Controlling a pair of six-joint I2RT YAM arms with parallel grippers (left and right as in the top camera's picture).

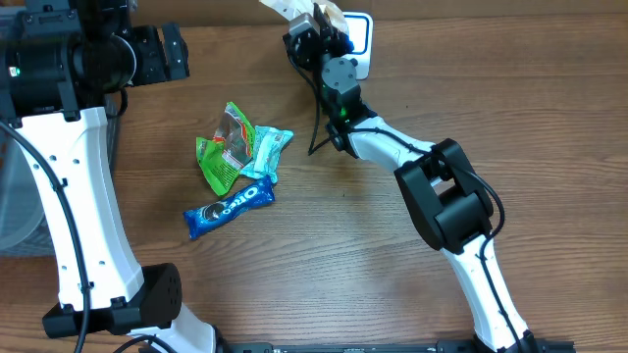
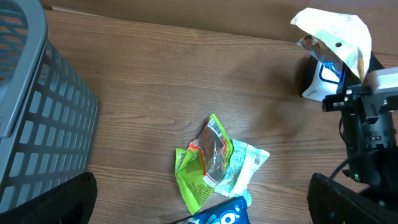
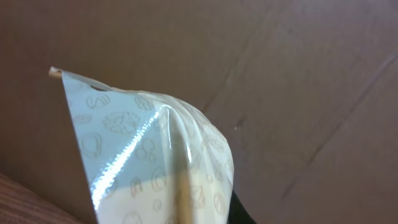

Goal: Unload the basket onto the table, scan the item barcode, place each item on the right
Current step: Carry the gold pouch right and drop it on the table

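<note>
Wooden table (image 1: 343, 245); pouch (image 2: 333, 31) aslant, tip far-left.

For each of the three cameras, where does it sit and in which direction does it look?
Overhead: above the table, looking straight down; both arms show, the right gripper shut on a pale packet.
Left wrist: on the left arm, looking obliquely down across the table toward the right arm; its open fingers fill the bottom corners.
Right wrist: on the right arm, close behind the pale packet, which fills the lower left-middle of the view; its fingers hardly show.
Shared: overhead and left wrist both show the green packet.
</note>
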